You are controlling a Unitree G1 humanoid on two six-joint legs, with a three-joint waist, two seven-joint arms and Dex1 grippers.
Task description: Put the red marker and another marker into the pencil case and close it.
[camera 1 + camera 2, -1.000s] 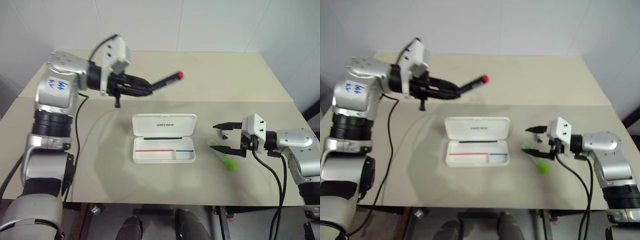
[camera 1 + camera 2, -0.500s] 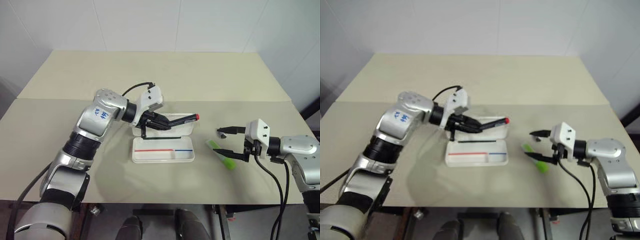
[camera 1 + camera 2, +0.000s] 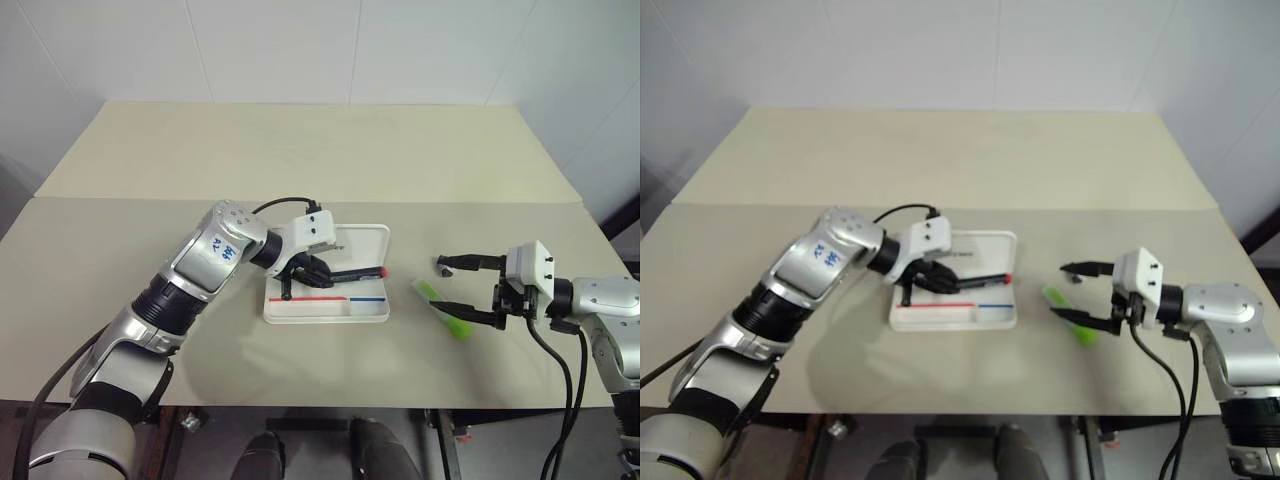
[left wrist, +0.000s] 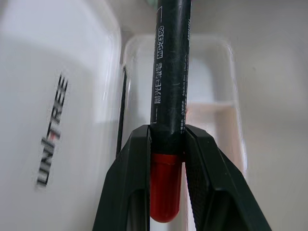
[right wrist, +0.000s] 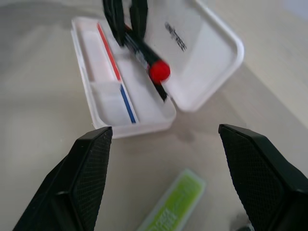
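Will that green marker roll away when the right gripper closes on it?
Probably little: the green marker looks flattish in the right wrist view, so sliding seems likelier than rolling. It appears rigid, short and light, so the open right gripper could nudge it sideways on the smooth table if one finger touches first.

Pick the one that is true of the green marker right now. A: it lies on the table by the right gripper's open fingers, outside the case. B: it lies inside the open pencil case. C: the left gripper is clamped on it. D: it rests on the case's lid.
A: the green marker lies on the table by the open right gripper, apart from the pencil case, while the left gripper holds the red marker.
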